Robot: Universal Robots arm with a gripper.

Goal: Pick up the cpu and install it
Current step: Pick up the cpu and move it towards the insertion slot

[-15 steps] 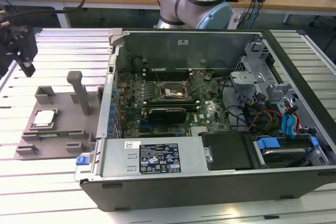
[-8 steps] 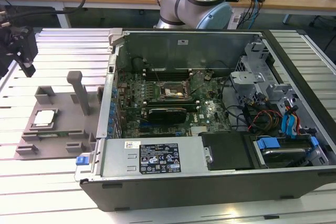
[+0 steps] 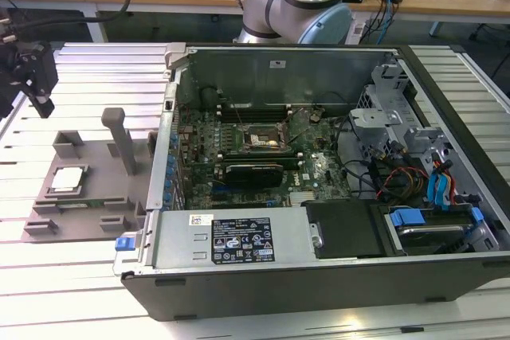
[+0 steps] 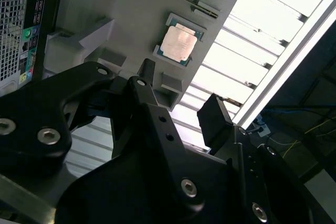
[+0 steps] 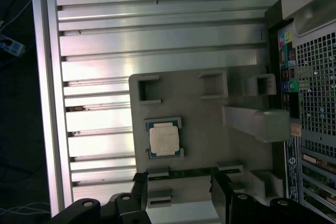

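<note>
The open computer case (image 3: pixel 319 284) took up the middle of the slatted table (image 3: pixel 96 77), its socket (image 3: pixel 263 139) on the board inside. Just beside it, on the exterior view's left, lay the grey holder tray (image 3: pixel 100 185). The gripper (image 3: pixel 40 97) hung above the tray's far edge, jaws spread and empty. The cpu (image 3: pixel 68 179) lay flat in its tray recess, apart from the fingers (image 5: pixel 220 195) and roughly in line with their gap in the first wrist view. Being square, it offered no long axis.

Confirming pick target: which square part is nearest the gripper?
The cpu, silvery-topped, on the grey fixture beside the computer case, close to the open gripper; the dark socket sits inside the case.
</note>
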